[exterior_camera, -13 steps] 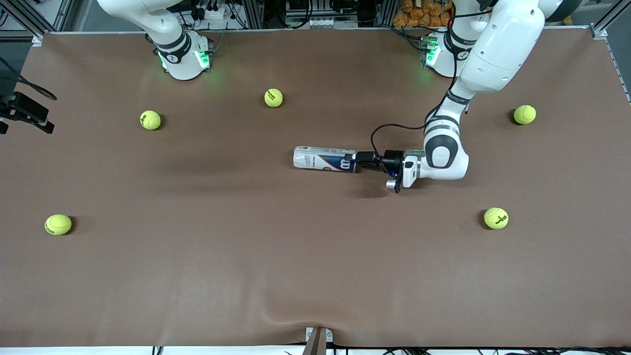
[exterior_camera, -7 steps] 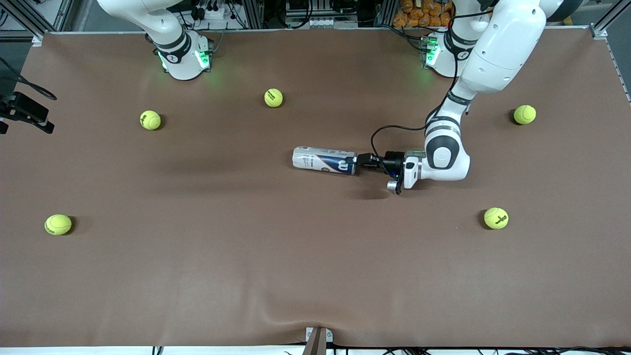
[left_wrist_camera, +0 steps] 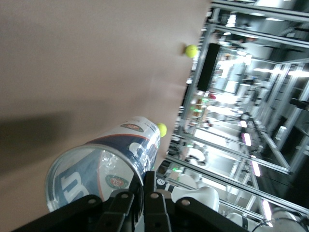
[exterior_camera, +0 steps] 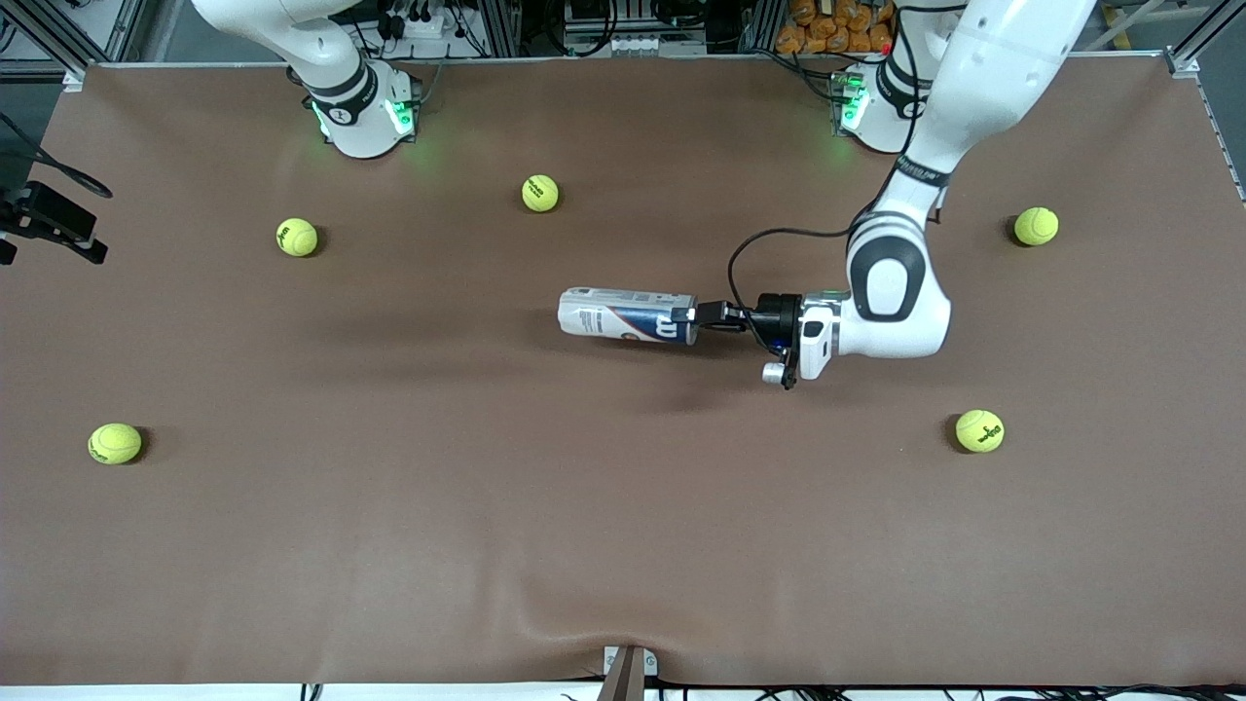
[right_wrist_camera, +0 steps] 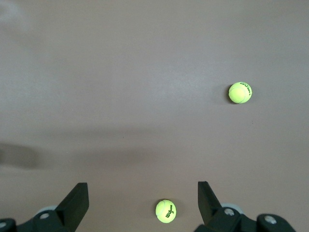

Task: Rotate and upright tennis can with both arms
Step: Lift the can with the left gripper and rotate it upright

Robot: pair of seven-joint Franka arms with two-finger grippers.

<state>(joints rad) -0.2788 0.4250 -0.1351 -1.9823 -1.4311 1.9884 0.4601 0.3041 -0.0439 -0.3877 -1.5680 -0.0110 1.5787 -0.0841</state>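
Observation:
The tennis can is held on its side in the air above the middle of the brown table, white and navy label up. My left gripper is shut on the rim of the can's end that points toward the left arm's end of the table. In the left wrist view one finger sits inside the clear end of the can and the other outside it, with the left gripper pinching the wall. The right gripper hangs open above bare table, holding nothing; its fingers show at the left edge of the front view, and the right arm waits.
Several yellow-green tennis balls lie scattered on the table: one near the bases, one and one toward the right arm's end, one and one toward the left arm's end. Two balls lie below the right gripper.
The left gripper has closed on the can's rim. The can has shifted a little toward the right arm's end of the table with the gripper. The right arm has not moved.

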